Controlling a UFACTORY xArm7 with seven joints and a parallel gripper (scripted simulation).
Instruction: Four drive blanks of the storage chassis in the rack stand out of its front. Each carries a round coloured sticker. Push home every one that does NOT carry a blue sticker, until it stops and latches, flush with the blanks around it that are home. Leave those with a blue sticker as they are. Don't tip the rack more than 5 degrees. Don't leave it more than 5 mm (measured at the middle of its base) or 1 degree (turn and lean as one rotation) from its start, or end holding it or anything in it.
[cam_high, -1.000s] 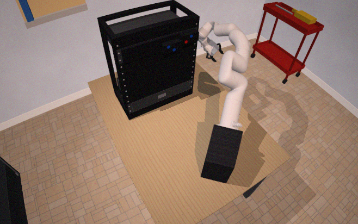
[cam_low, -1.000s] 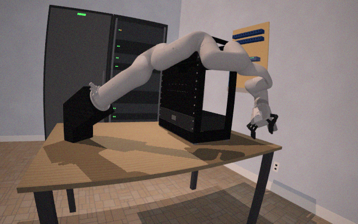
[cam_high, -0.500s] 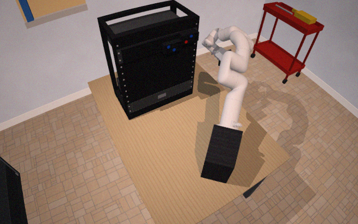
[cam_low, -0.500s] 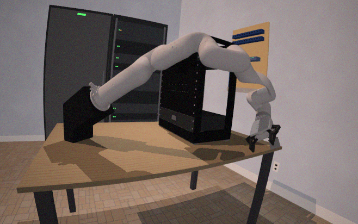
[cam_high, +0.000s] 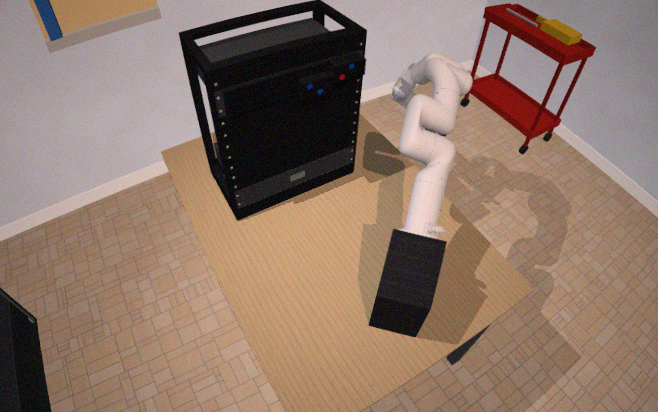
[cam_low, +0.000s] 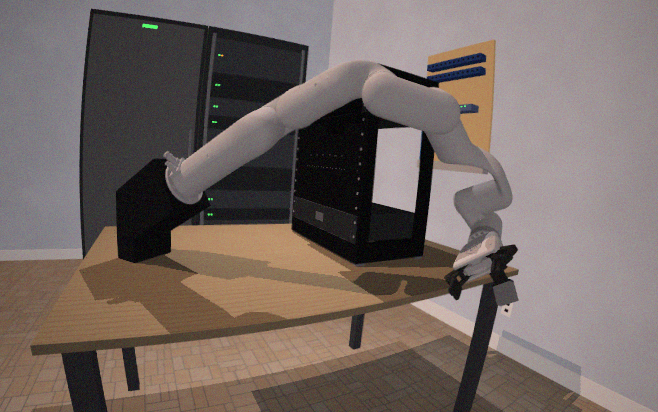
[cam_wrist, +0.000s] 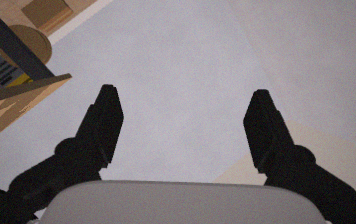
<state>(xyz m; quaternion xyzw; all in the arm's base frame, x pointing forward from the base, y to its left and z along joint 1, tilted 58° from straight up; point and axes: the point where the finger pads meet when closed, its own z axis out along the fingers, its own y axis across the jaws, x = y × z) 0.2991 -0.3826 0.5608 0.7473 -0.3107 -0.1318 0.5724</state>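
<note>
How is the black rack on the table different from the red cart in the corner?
The rack is black and stands on the table; the cart is red and stands on the floor, on small wheels. The rack's front is closed by dark panels with coloured stickers, while the cart is an open frame with two shelves. The cart carries a yellow tool on top; nothing rests on the rack's top frame. Neither is touched by the gripper.

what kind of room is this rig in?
Likely a server room or IT workshop: tall server cabinets with green status lights stand by the wall, an open equipment rack sits on the wooden table, and a red tool cart is nearby.
</note>
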